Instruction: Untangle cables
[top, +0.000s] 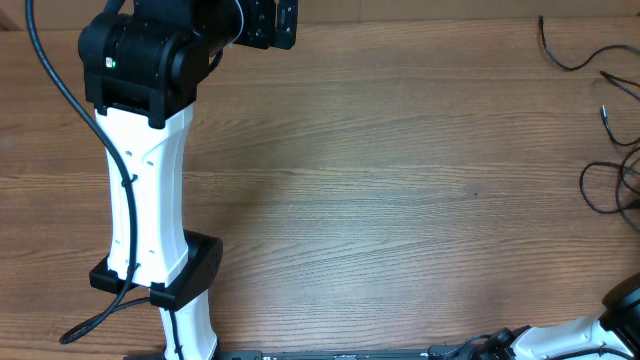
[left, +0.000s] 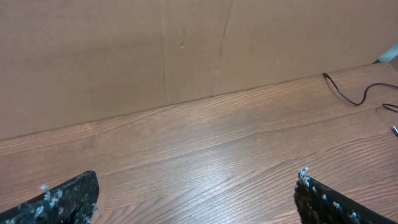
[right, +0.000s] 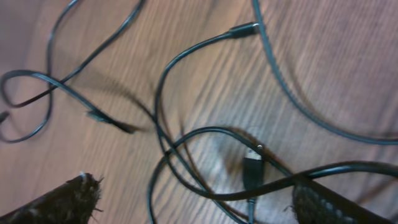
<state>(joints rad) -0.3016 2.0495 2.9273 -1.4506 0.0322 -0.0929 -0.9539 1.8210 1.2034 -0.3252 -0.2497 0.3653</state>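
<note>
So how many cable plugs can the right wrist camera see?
3: top plug at upper centre, low plug at bottom centre, blurred left plug mid-left. More may be hidden.

A wood-grain table (top: 380, 200) meets a plain brown board wall (left: 124, 50) behind it.

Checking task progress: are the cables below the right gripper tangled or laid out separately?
Tangled: in the right wrist view the cables loop over and cross one another at several places.
</note>
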